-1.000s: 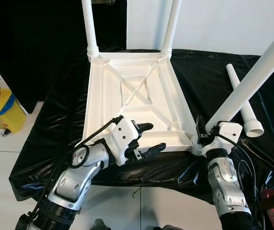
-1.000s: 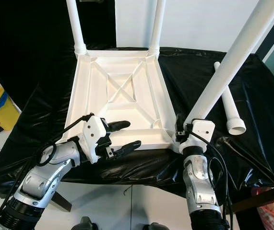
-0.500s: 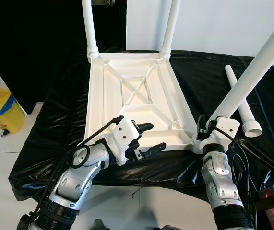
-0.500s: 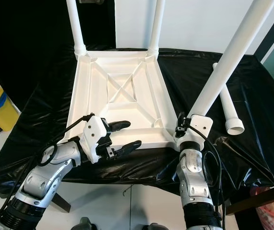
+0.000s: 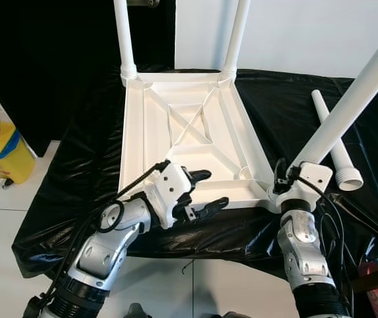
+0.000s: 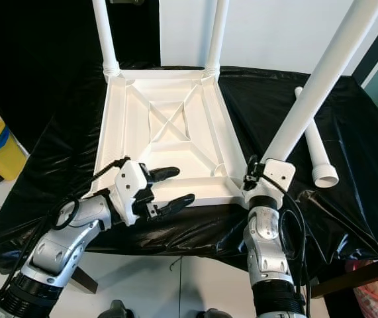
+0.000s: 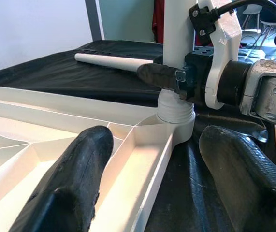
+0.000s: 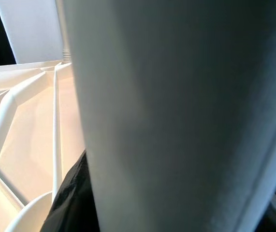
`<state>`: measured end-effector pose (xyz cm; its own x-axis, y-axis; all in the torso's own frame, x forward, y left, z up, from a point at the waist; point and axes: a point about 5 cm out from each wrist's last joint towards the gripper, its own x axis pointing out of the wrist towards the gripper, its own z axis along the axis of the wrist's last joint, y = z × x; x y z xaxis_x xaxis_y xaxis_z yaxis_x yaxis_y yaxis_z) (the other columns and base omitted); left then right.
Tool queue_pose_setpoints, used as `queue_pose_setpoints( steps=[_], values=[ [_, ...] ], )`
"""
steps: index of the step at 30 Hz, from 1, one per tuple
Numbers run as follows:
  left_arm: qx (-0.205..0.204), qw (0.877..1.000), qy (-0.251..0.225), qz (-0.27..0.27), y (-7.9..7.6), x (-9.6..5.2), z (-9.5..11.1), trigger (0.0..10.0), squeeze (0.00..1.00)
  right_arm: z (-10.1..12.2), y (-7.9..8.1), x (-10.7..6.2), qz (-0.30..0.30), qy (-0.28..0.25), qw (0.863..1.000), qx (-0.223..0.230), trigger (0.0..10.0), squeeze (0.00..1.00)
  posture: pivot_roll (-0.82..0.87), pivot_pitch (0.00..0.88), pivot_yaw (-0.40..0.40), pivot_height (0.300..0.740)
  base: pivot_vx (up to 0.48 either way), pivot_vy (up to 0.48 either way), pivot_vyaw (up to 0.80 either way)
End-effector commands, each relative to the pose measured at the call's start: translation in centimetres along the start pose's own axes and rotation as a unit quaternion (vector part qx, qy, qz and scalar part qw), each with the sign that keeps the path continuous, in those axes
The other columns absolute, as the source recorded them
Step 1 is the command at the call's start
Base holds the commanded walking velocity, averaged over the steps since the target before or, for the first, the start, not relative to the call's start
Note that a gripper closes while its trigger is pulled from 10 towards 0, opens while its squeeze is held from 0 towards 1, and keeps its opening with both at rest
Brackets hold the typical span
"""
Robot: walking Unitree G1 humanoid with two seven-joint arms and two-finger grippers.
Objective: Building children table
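White plastic table top (image 5: 189,126), upside down on the black-sheeted desk (image 5: 76,165); two legs stand fitted at its far corners. My right gripper (image 7: 176,79), clamped on a third white tubular leg (image 5: 347,109), holds it upright in the near right corner socket. My left gripper (image 5: 202,192), fingers apart, hovers over the near edge. One spare white leg (image 5: 334,142) lies by the desk's right edge. Next, I judge: keep turning the leg to screw it in.
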<state>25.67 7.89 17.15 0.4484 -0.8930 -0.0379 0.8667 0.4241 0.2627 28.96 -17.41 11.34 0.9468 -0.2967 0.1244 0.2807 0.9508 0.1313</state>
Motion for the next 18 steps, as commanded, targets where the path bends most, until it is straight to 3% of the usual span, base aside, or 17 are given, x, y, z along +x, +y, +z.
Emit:
queue_pose_setpoints(
  steps=[1, 2, 3, 6, 7, 14, 15, 16, 17, 18],
  values=[
    [0.008, 1.000, -0.003, 0.007, 0.1, 0.1, 0.2, 10.0, 0.00, -2.5, -2.1, -1.0, -0.041, 0.062, 0.997, -0.013, 10.0, 0.00, 0.03, 0.056, -0.072, 0.740, 0.000, 0.000, 0.00],
    [0.008, 1.000, -0.003, 0.007, 0.1, 0.1, 0.2, 10.0, 0.00, -2.5, -2.1, -1.0, -0.041, 0.062, 0.997, -0.013, 10.0, 0.00, 0.03, 0.056, -0.072, 0.740, 0.000, 0.000, 0.00],
    [0.007, 1.000, -0.003, 0.006, 0.0, 0.1, 0.2, 10.0, 0.00, -2.1, -1.9, -0.9, -0.026, 0.049, 0.998, -0.011, 10.0, 0.11, 0.03, 0.056, -0.073, 0.740, 0.000, 0.000, 0.00],
    [0.007, 1.000, -0.003, 0.006, 0.0, 0.1, 0.2, 10.0, 0.00, -2.1, -1.9, -0.9, -0.026, 0.049, 0.998, -0.011, 10.0, 0.11, 0.03, 0.056, -0.073, 0.740, 0.000, 0.000, 0.00],
    [0.006, 1.000, -0.005, 0.003, -0.1, 0.2, 0.2, 10.0, 0.00, -0.9, -1.9, -0.5, 0.023, 0.015, 1.000, -0.010, 10.0, 1.00, 0.02, 0.057, -0.073, 0.740, 0.000, 0.000, 0.00],
    [0.005, 1.000, -0.006, 0.001, -0.1, 0.4, 0.2, 10.0, 0.00, 0.3, -2.4, 0.2, 0.116, -0.009, 0.993, -0.025, 10.0, 1.00, 0.01, 0.060, -0.073, 0.740, 0.000, 0.000, 0.00],
    [0.005, 1.000, -0.007, 0.002, -0.1, 0.4, 0.3, 10.0, 0.00, 0.6, -2.6, 0.3, 0.146, -0.012, 0.988, -0.038, 10.0, 0.59, 0.01, 0.060, -0.073, 0.740, 0.000, 0.000, 0.00],
    [0.005, 1.000, -0.007, 0.002, -0.1, 0.4, 0.3, 10.0, 0.00, 0.6, -2.6, 0.3, 0.146, -0.012, 0.988, -0.038, 10.0, 0.59, 0.01, 0.060, -0.073, 0.740, 0.000, 0.000, 0.00],
    [0.005, 1.000, -0.008, 0.002, 0.0, 0.4, 0.3, 10.0, 0.00, 0.7, -2.8, 0.3, 0.179, -0.007, 0.983, -0.044, 10.0, 0.00, 0.01, 0.063, -0.071, 0.740, 0.000, 0.000, 0.00],
    [0.006, 1.000, -0.008, 0.003, 0.0, 0.4, 0.3, 10.0, 0.00, 0.8, -2.9, 0.4, 0.200, -0.003, 0.979, -0.047, 10.0, 0.00, 0.01, 0.063, -0.071, 0.740, 0.000, 0.000, 0.00]
  ],
)
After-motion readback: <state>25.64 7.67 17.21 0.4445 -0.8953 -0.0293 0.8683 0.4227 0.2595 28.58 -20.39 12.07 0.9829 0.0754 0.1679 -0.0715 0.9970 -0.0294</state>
